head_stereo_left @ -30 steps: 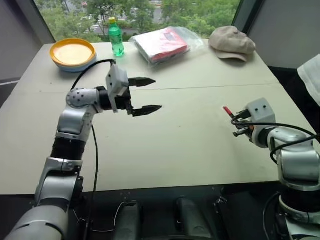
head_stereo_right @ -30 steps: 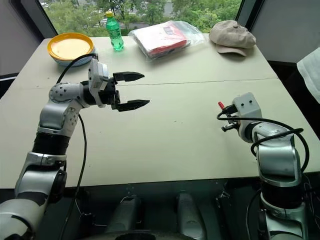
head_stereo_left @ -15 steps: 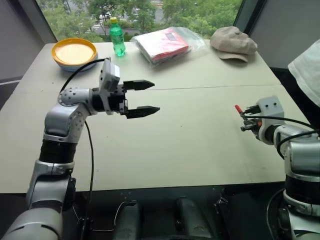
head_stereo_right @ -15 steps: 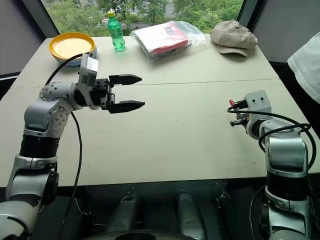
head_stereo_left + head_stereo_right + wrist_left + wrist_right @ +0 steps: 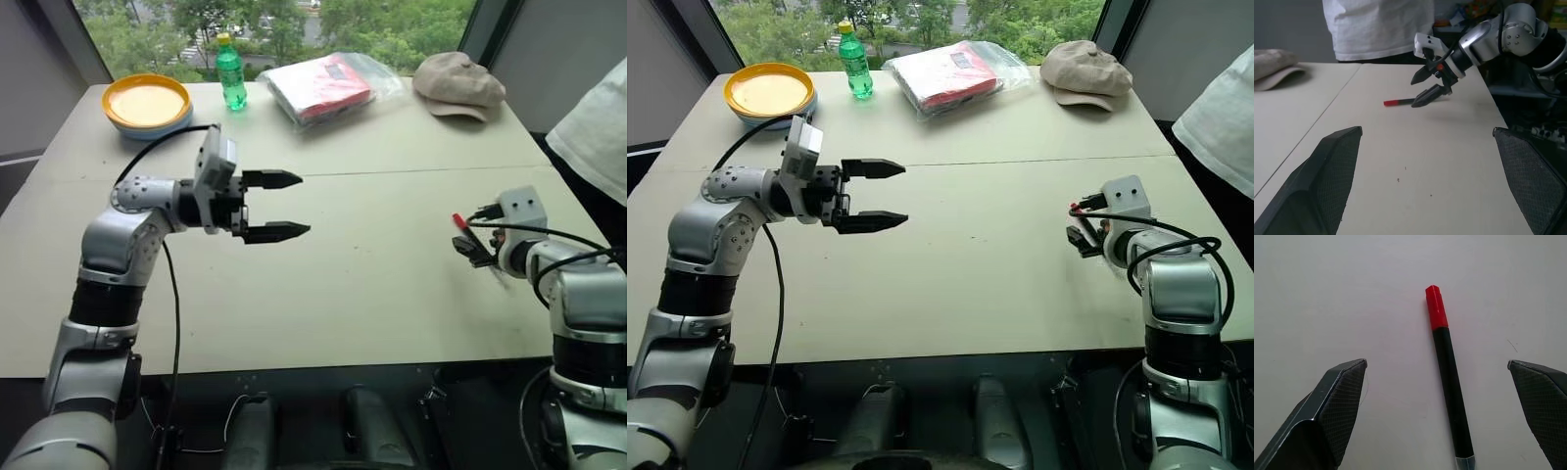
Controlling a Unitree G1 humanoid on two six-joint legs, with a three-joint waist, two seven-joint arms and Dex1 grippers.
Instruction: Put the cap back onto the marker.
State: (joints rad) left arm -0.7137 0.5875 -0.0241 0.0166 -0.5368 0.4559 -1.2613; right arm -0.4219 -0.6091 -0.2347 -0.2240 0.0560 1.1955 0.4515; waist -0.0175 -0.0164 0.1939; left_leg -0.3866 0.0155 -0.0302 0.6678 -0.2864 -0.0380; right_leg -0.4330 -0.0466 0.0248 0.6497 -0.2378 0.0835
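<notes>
The marker [image 5: 1449,387] lies flat on the desk [image 5: 372,284] with its red cap [image 5: 1435,308] on. The right gripper [image 5: 1440,396] hovers over it, jaws spread. The left gripper [image 5: 279,206] hangs mid-desk, jaws spread and empty.

Left end effector [image 5: 286,205] points level with fingers spread; right end effector [image 5: 1424,89] angles downward, fingers apart.

Bowl [image 5: 145,104], bottle [image 5: 229,72], bag [image 5: 328,86], cap hat [image 5: 458,84]

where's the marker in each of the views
Left eye view: marker on the table's right side, at the right gripper.
Right eye view: same spot.
Left wrist view: lying flat mid-table, before the right gripper.
Right wrist view: between the open fingers, red end away.
Shared landmark: the right gripper.
</notes>
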